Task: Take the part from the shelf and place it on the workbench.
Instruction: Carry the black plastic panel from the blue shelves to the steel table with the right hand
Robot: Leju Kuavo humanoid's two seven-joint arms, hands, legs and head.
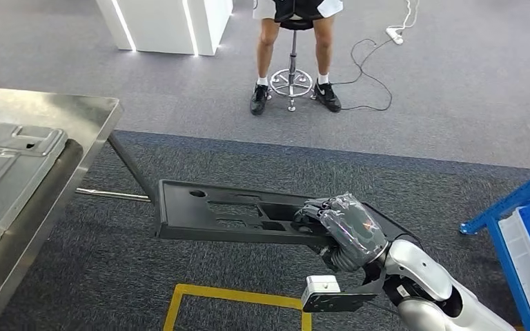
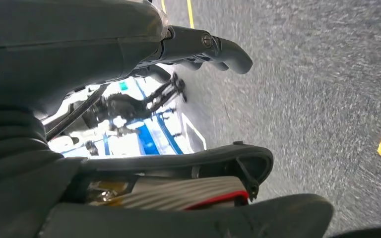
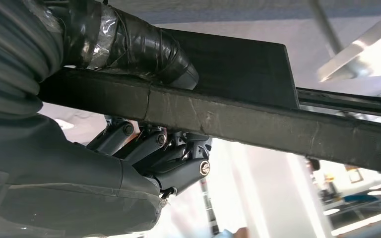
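The part (image 1: 234, 214) is a long flat black panel with cut-outs, held level above the carpet in the head view. My right hand (image 1: 345, 227) grips its near right end from the side, wrapped in clear film. In the right wrist view the taped thumb lies on one face of the part (image 3: 278, 124) and the dark fingers (image 3: 178, 166) curl under its edge. The steel workbench (image 1: 76, 114) stands at the left, the part's far end close to its corner but apart from it. My left hand (image 2: 129, 49) hangs over the carpet, fingers (image 2: 228, 52) spread and holding nothing.
A grey stamped metal panel (image 1: 7, 158) lies on the workbench. The blue shelf (image 1: 524, 227) stands at the right edge. A person (image 1: 297, 41) sits on a stool (image 1: 291, 79) straight ahead, with a cable (image 1: 373, 76) on the floor beside them. Yellow floor tape (image 1: 234, 295) runs below the part.
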